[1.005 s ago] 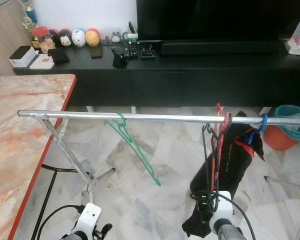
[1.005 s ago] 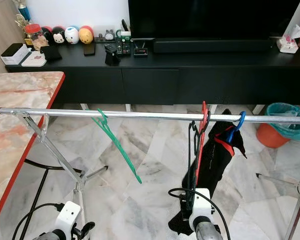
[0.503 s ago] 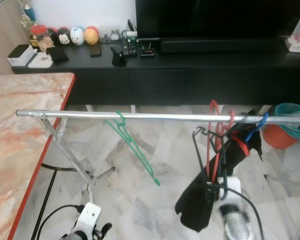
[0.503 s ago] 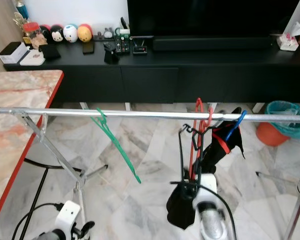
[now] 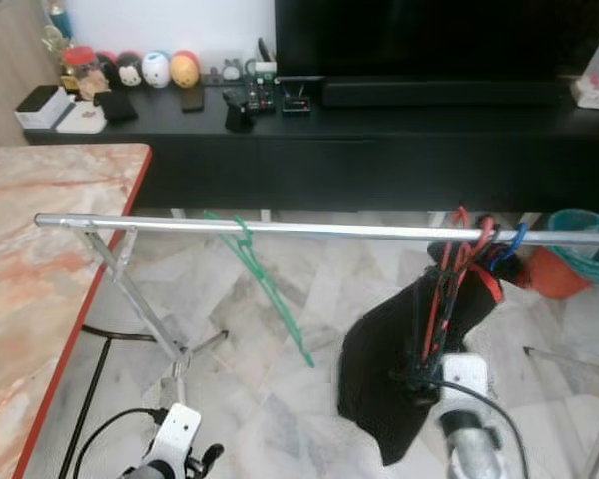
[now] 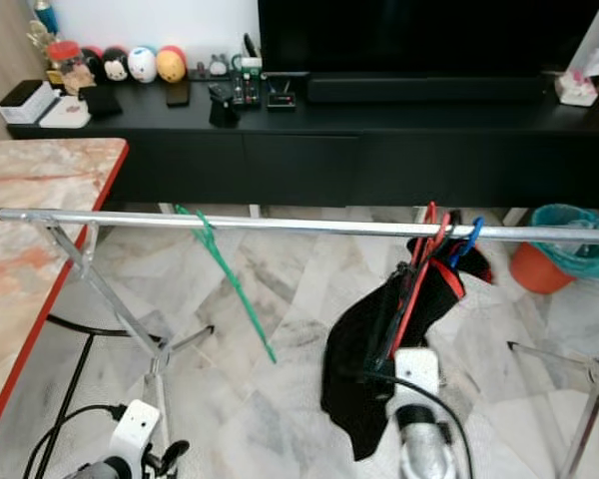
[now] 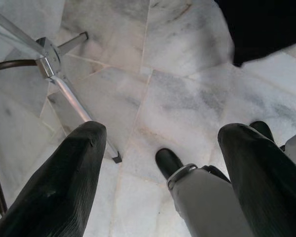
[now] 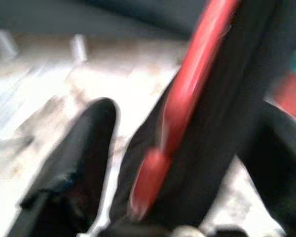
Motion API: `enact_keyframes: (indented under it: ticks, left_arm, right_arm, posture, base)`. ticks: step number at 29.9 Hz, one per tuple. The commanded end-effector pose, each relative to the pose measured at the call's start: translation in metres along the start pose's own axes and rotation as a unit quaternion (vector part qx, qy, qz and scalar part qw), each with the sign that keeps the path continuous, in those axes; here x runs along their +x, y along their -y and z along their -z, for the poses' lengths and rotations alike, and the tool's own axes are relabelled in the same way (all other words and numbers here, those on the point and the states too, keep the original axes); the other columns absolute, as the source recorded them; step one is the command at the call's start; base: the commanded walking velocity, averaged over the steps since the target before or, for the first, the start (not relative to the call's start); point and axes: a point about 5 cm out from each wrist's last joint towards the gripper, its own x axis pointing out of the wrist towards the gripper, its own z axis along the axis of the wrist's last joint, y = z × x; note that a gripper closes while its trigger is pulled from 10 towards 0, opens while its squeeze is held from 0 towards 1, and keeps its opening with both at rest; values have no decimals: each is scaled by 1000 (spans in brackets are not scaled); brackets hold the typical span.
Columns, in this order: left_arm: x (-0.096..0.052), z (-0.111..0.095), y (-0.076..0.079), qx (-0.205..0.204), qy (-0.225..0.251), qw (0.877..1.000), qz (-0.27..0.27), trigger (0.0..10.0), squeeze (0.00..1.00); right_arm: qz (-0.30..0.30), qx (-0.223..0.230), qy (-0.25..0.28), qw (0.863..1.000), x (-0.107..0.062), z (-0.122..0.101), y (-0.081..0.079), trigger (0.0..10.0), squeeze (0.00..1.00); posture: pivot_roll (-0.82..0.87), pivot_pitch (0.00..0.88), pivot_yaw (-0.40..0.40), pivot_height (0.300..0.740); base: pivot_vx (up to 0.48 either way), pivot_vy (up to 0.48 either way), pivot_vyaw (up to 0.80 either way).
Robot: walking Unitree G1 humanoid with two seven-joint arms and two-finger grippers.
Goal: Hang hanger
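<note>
— Where's the red hanger (image 5: 449, 279)?
— Hooked at the silver rail (image 5: 280, 229), beside a blue hanger (image 5: 507, 247), with a black garment (image 5: 399, 369) draped below. Its lower end sits at the right gripper (image 5: 426, 371).
— Gripped?
— The right wrist view is blurred; the fingers (image 8: 84, 148) seem to straddle it, though I cannot tell whether they clamp.
— The left gripper (image 7: 163, 163)?
— Spread wide, low over the marble floor (image 7: 187, 94). A green hanger (image 5: 270, 289) hangs further left.

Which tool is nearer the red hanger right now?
Right. The right tool sits at the red hanger and its black garment; the left tool hangs low, far left.
</note>
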Motion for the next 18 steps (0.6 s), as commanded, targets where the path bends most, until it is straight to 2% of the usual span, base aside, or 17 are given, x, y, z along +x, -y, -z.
enact_keyframes:
  ticks: [1, 7, 8, 11, 14, 18]
  left_arm:
    - [-3, 8, 1, 3, -14, 1000, 1, 10000, 0]
    - [-3, 7, 1, 5, -12, 1000, 4, 10000, 0]
    - [-3, 8, 2, 8, -12, 1000, 5, 10000, 0]
    - [-3, 8, 3, 9, -12, 1000, 6, 10000, 0]
    - [-3, 8, 3, 10, -12, 1000, 7, 10000, 0]
    - [-3, 8, 3, 12, -12, 1000, 7, 10000, 0]
  right_arm:
    - [5, 0, -35, 999, -3, 10, 6, 10000, 0]
    - [36, -16, -66, 997, -9, 24, 17, 10000, 0]
    - [64, -6, -58, 996, -11, 22, 25, 10000, 0]
    - [99, -3, -33, 995, -12, 13, 34, 10000, 0]
    - [114, 0, -20, 993, -13, 7, 36, 10000, 0]
    - [129, 21, -35, 991, -21, 3, 38, 10000, 0]
  posture:
    - [-11, 66, 21, 740]
    - [-13, 66, 21, 740]
    - [-13, 65, 21, 740]
    - [-13, 64, 22, 740]
    - [-14, 62, 20, 740]
    - [-19, 62, 19, 740]
  base:
    - [0, 0, 0]
    - [0, 0, 0]
    - [0, 0, 0]
    - [0, 0, 0]
    - [0, 0, 0]
    - [0, 0, 0]
